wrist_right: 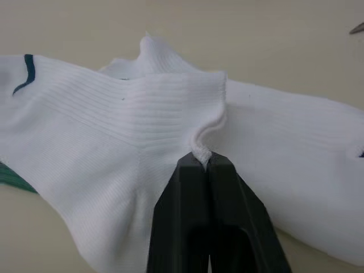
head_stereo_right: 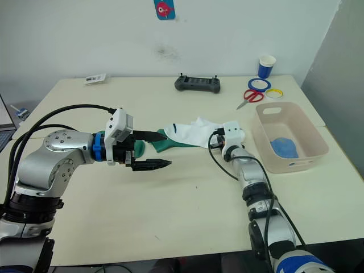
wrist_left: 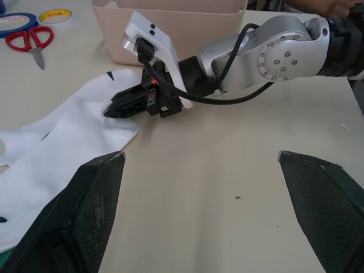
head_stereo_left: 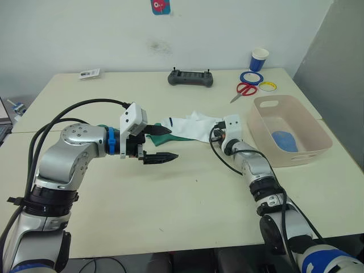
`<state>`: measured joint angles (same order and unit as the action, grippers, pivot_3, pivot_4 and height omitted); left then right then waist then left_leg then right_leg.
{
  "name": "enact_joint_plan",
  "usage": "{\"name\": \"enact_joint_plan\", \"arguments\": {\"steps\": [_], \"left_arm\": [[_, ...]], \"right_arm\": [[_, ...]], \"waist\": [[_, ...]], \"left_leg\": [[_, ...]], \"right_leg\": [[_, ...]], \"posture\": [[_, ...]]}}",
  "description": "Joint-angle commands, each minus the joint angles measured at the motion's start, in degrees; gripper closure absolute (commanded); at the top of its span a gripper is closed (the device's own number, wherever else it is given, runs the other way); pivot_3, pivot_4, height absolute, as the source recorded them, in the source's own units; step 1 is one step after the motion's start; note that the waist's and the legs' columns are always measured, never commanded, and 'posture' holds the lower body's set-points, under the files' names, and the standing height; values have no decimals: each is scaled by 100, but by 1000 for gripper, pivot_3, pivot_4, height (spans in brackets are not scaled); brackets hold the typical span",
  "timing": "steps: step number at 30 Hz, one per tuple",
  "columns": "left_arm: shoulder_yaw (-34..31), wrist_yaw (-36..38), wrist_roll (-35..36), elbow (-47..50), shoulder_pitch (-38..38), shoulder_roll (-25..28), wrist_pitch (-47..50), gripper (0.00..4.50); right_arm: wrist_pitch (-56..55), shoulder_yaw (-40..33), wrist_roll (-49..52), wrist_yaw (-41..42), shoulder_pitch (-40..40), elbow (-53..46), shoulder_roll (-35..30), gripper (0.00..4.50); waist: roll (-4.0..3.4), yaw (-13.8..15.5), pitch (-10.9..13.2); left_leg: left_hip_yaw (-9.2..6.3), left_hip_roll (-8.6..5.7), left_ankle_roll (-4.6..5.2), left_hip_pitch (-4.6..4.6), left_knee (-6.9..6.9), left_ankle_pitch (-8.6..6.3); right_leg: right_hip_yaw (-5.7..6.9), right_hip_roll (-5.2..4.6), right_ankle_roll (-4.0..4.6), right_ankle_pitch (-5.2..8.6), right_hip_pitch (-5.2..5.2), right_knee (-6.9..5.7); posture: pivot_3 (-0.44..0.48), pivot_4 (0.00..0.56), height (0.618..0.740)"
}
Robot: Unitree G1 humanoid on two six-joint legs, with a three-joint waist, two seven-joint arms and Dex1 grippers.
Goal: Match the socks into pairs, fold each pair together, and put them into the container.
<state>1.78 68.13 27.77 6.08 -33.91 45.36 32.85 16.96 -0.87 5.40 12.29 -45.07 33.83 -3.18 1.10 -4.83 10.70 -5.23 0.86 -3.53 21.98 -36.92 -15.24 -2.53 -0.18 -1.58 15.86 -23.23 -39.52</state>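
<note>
My right hand (wrist_right: 206,162) clamped on a white sock's (wrist_right: 114,131) edge, my left hand (head_stereo_left: 161,144) spread apart beside the table's (head_stereo_left: 170,193) green sock (head_stereo_right: 162,144).

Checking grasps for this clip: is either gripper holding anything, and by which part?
The right gripper pinches a white sock by a fold of fabric at its edge, fingers shut on it. The left gripper is open and holds nothing.
</note>
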Motion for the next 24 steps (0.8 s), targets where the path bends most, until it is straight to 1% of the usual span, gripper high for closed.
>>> {"name": "enact_joint_plan", "arguments": {"steps": [1, 6, 10, 17, 19, 20, 24], "left_arm": [[-225, 53, -103, -127, 76, 204, -253, 0], [-240, 267, -305, -500, 245, 530, -598, 0], [-232, 392, -371, -599, 352, 647, -779, 0], [-219, 464, -446, -738, 361, 648, -911, 0], [-203, 436, -465, -813, 337, 611, -917, 0], [-190, 423, -470, -856, 321, 585, -905, 0], [-47, 412, -569, -1017, 287, 448, -955, 0]], "right_arm": [[346, 40, 143, 10, 185, -1049, 110, 4477], [1548, 103, 424, -70, 917, -2858, 261, 4477], [2717, 59, 750, -251, 1543, -4295, 345, 4477], [4689, -209, 1490, -570, 2792, -6711, 451, 4477], [5164, -340, 1722, -541, 3228, -7363, 375, 4477], [5378, -426, 1832, -510, 3424, -7645, 333, 4477], [6066, -800, 2298, -242, 4235, -8541, 46, 4477]], "waist": [[0, -1, 0], [-1, 10, 0], [-1, 41, 0], [-1, 132, 0], [-1, 148, 0], [-1, 152, 0], [-1, 158, 0]], "left_leg": [[-1, 0, 0, 0, 1, 0], [-6, 2, 0, 2, 4, 0], [-7, 0, 0, 5, 2, 0], [-8, 1, 0, 6, 2, 0], [-8, 2, 0, 6, 2, 0], [-7, 2, 0, 6, 3, 0], [-5, 2, 0, 6, 2, 0]], "right_leg": [[0, 0, 0, 0, -1, 0], [5, 1, 0, 0, -3, 0], [5, -1, 0, 1, -3, 2], [7, -1, -4, 3, -3, 3], [8, -1, -8, 6, -3, 4], [7, -1, -24, 15, -3, 4], [5, -1, -29, 18, -1, 9]], "posture": [[0, 150, 740], [0, 150, 740], [0, 150, 740], [0, 150, 740], [0, 150, 740], [0, 150, 740], [0, 150, 740]]}}
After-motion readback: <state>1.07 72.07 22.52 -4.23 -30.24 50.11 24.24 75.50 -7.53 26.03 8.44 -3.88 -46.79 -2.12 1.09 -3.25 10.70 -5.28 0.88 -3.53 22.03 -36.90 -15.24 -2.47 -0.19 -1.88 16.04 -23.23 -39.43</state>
